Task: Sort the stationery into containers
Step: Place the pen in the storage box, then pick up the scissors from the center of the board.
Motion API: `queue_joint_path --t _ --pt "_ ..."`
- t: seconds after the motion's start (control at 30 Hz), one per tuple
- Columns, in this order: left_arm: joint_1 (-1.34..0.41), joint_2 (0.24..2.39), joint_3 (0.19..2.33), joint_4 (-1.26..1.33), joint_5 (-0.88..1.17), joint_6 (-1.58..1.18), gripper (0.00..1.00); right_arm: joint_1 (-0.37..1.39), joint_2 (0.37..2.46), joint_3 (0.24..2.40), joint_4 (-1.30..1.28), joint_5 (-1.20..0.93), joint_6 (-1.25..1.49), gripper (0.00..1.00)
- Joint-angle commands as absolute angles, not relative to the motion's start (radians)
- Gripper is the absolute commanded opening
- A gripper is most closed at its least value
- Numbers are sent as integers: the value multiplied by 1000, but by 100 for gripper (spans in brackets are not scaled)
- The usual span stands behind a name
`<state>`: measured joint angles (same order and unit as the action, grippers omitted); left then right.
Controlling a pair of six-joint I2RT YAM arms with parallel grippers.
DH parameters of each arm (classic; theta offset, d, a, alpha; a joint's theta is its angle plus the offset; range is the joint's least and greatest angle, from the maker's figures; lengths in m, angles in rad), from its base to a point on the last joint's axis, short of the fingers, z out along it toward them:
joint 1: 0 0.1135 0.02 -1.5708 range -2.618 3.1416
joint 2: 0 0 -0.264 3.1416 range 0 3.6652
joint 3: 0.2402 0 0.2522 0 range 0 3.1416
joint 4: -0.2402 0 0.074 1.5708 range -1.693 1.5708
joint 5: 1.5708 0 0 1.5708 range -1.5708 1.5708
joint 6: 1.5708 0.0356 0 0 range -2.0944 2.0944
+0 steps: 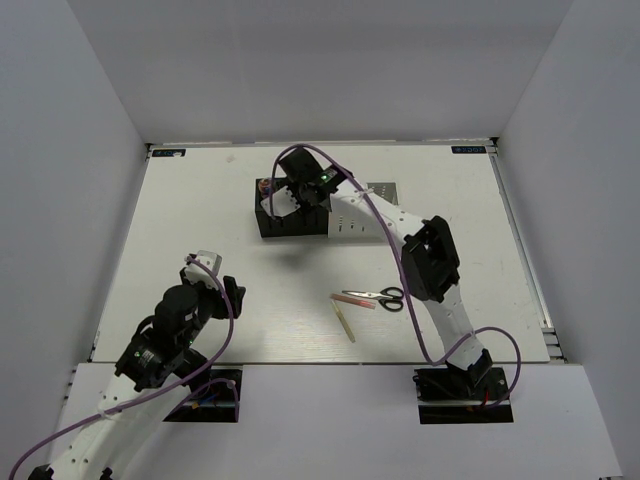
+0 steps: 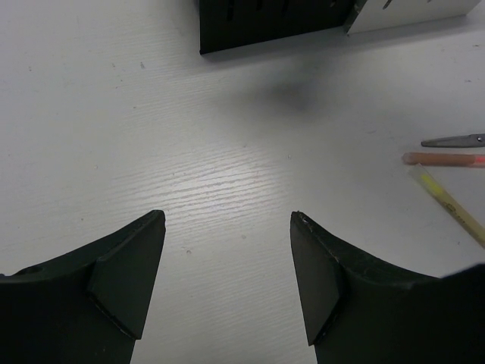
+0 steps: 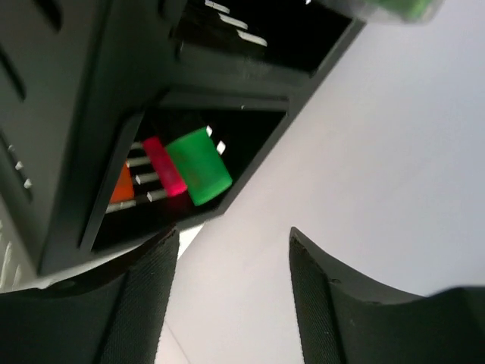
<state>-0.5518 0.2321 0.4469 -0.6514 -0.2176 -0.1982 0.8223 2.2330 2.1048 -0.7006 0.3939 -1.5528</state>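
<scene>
The containers stand in a row at the back of the table, black ones (image 1: 288,224) on the left and white ones (image 1: 365,222) on the right. My right gripper (image 1: 283,198) hovers over the black end, open and empty (image 3: 231,303). Just below it, one black cube (image 3: 83,114) holds highlighters with a green cap (image 3: 198,165), a pink cap (image 3: 165,167) and an orange cap (image 3: 121,184). Black-handled scissors (image 1: 380,297), a pink stick (image 1: 358,303) and a pale stick (image 1: 345,320) lie mid-table. My left gripper (image 1: 222,272) is open over bare table (image 2: 227,265), well left of them.
White walls enclose the table (image 1: 200,210) on three sides. In the left wrist view the scissors' tip (image 2: 455,141), the pink stick (image 2: 443,159) and the pale stick (image 2: 451,205) lie at the right edge, the black container (image 2: 273,23) at the top.
</scene>
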Motion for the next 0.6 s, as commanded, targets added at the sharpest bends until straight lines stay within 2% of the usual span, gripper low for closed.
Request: queue_joint_path --t 0.0,0.2,0.3,0.33,0.37,0.43,0.53,0.57 --pt "-548 222 437 -643 -213 -190 77 822 2109 2076 -741 382 -1813 60" --pt "-546 230 437 -640 -209 -189 77 821 1918 1956 -672 272 -1625 49" --pt "-548 232 437 -643 -210 -192 77 824 1861 1907 -667 241 -1482 29" --pt "-548 230 437 -641 -212 -192 77 824 1836 1896 -666 217 -1442 12" --pt "-548 229 437 -643 -212 -192 77 821 1821 1866 -648 210 -1273 0" --pt "-549 229 439 -641 -215 -192 77 819 1746 1797 -643 171 -1133 0" --pt "-549 232 434 -641 -210 -192 77 796 1629 1671 -634 164 -586 0" --pt "-549 235 434 -640 -207 -193 77 772 1608 1649 -713 46 -528 0"
